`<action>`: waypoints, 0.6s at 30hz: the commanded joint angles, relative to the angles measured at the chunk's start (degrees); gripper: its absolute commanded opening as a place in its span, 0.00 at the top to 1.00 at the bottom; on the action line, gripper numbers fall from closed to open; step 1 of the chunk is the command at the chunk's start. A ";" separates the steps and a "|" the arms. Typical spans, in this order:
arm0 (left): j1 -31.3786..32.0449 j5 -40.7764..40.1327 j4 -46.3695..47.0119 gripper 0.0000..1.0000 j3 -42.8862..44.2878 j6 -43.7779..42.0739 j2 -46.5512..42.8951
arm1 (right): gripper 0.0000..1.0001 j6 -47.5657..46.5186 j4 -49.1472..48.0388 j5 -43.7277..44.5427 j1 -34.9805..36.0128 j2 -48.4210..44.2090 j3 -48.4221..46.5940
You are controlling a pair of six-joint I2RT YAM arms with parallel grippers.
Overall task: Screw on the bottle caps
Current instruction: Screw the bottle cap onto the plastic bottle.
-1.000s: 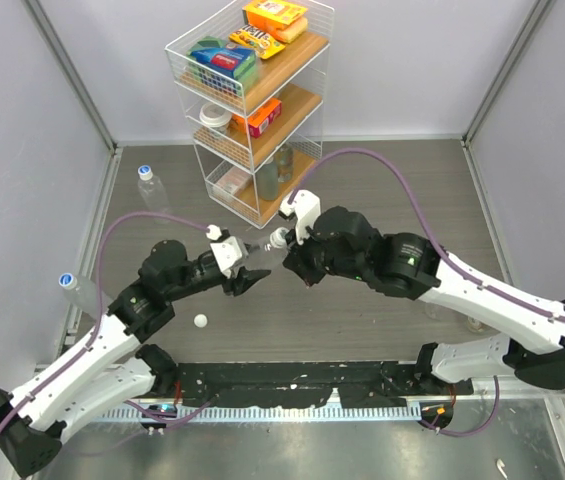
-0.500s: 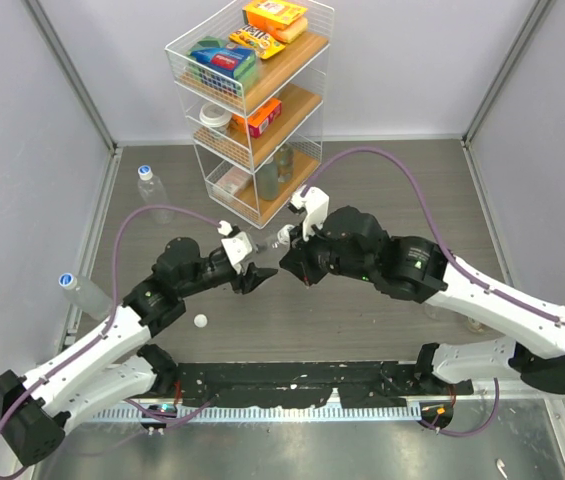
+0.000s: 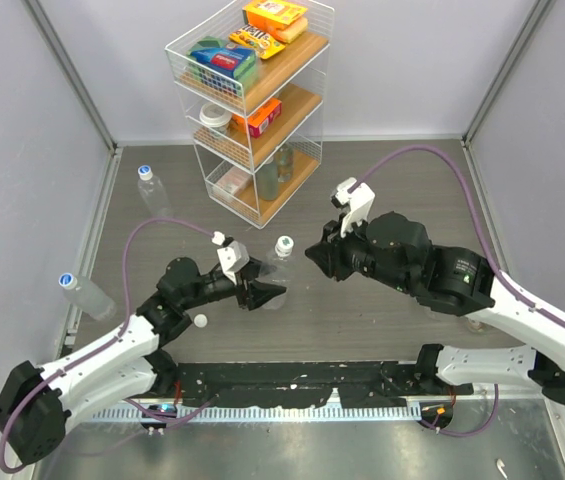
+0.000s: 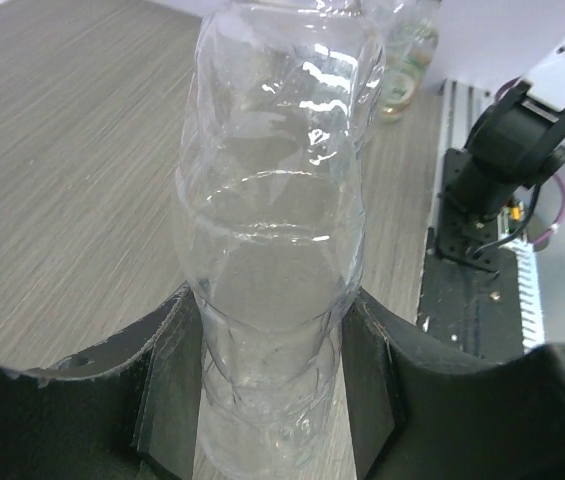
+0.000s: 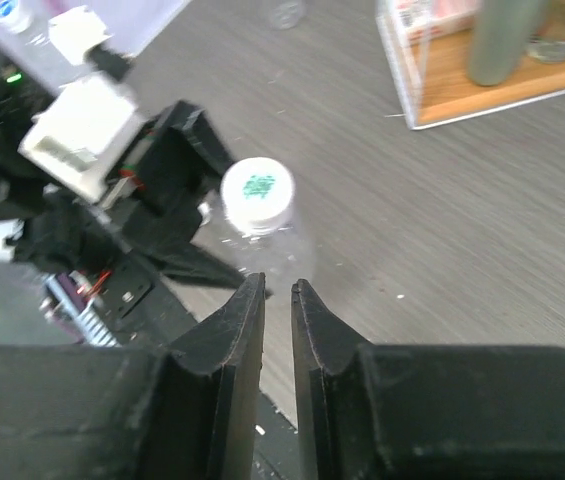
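We see the left tool [image 3: 265,291] clamped around the lower body of a clear bottle [image 3: 276,268] near the middle of the worktop [image 3: 412,200]. In the left wrist view its dark fingers [image 4: 165,390] press the ribbed body from both sides. The neck is cut off by the top edge there and the base is hidden behind the tool, so we cannot tell whether the bottle rests on the worktop. From above and from the right wrist a white cap [image 5: 257,190] sits on the neck; how far it is threaded on we cannot make out. The right tool [image 5: 276,288] hangs near that cap, apart from it, narrow and holding nothing, with only a slit between its fingers. A loose cap [image 3: 200,321] lies on the worktop beside the left arm. A second bottle [image 3: 152,190] stands at the far left, and a third bottle [image 3: 88,295] with a blue cap stands by the left wall. A clear object [image 3: 477,322] peeks from under the right forearm, too hidden to name. A wire rack [image 3: 252,100] stands at the back.
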State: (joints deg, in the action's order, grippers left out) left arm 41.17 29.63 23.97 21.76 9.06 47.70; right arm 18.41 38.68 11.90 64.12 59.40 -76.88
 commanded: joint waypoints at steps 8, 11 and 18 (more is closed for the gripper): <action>0.14 8.96 11.19 1.00 -0.14 6.23 1.16 | 0.77 0.49 -0.62 18.24 -0.05 6.69 -1.51; 0.14 9.22 11.28 1.00 -0.31 6.23 1.16 | 0.77 -0.83 -1.32 18.16 -0.13 8.45 -2.92; 0.14 10.54 10.75 1.00 -0.05 5.71 2.57 | 0.76 -1.28 -8.70 16.14 -0.22 8.19 -1.08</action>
State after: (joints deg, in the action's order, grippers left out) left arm 41.19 37.95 31.48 21.43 14.79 49.45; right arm 17.87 37.30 27.16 63.99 69.19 -76.44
